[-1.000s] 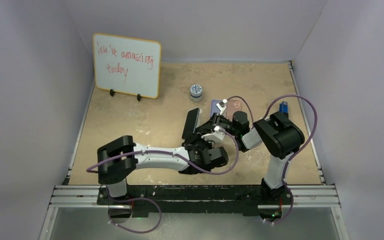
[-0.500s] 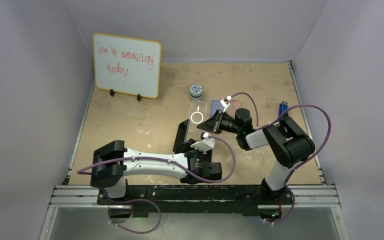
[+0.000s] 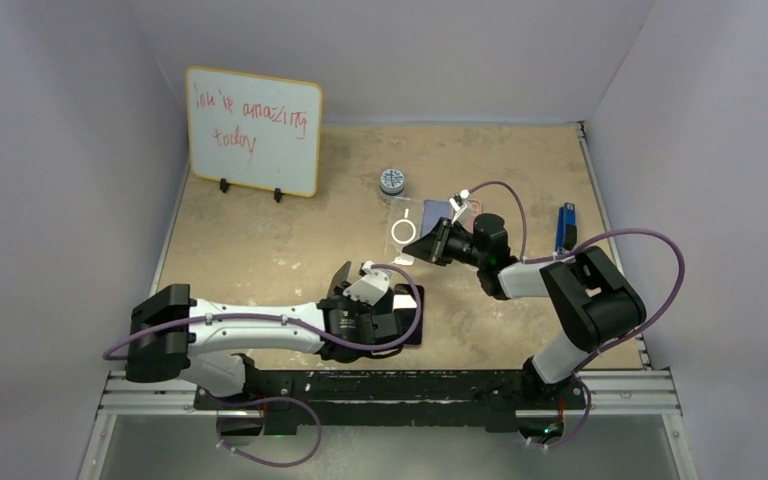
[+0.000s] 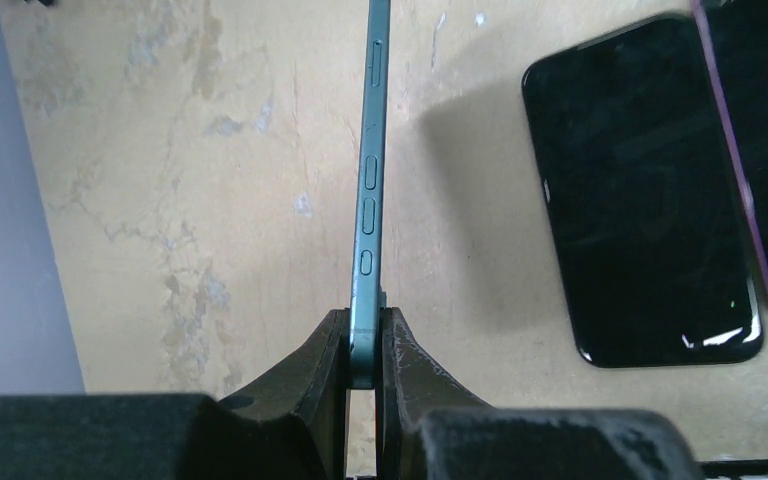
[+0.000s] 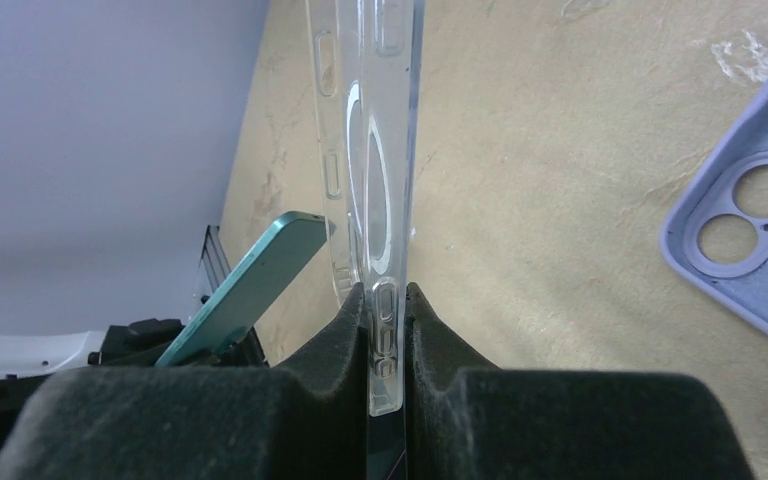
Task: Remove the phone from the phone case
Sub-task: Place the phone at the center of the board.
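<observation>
Near the front edge of the bench, the left claw is clamped on the teal phone, held on edge. Farther in, the right claw pinches the clear phone case, empty and well apart from the phone. Separation looks done; only setting down remains. A black phone lies just beside the left claw; bare bench opens to the left.

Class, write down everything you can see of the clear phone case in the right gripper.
The clear phone case is see-through plastic, empty, with a white ring on its back and button cut-outs along one side. The right gripper is shut on it near one end, so the right wrist camera sees it edge-on. It juts out over the tan table; contact with it is unclear.
</observation>
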### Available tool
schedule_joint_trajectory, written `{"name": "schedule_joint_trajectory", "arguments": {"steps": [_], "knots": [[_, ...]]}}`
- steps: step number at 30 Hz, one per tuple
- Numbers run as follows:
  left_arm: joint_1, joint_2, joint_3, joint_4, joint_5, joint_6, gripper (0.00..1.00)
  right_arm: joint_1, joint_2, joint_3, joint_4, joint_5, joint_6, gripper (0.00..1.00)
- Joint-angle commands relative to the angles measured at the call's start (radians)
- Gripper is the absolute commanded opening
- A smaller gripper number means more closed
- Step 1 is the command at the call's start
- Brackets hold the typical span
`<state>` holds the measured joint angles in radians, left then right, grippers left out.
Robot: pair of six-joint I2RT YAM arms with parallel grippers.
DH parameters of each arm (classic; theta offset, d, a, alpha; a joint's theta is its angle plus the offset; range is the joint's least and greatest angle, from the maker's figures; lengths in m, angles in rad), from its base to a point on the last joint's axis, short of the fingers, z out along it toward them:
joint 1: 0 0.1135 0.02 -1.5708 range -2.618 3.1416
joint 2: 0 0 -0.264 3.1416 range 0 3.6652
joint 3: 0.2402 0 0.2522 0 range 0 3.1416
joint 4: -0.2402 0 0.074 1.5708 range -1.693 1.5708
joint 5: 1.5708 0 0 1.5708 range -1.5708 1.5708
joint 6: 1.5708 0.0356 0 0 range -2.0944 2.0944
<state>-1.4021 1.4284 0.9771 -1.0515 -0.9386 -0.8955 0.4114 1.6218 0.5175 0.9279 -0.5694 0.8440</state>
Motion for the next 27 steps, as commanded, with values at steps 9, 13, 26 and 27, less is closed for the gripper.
{"name": "schedule_joint_trajectory", "arguments": {"steps": [9,13,26,27], "knots": [[0.091,0.04,-0.036,0.105,0.191,0.111,0.05,-0.024,-0.039,0.004,-0.003,0.017,-0.034,0.0],[0.089,0.054,-0.046,0.123,0.234,0.111,0.18,-0.029,-0.036,0.003,0.002,0.012,-0.03,0.0],[0.084,0.083,-0.078,0.228,0.296,0.1,0.44,-0.036,-0.028,0.0,0.02,-0.004,-0.018,0.0],[0.086,0.078,-0.08,0.238,0.297,0.1,0.45,-0.036,-0.028,0.0,0.021,-0.005,-0.018,0.0]]}}
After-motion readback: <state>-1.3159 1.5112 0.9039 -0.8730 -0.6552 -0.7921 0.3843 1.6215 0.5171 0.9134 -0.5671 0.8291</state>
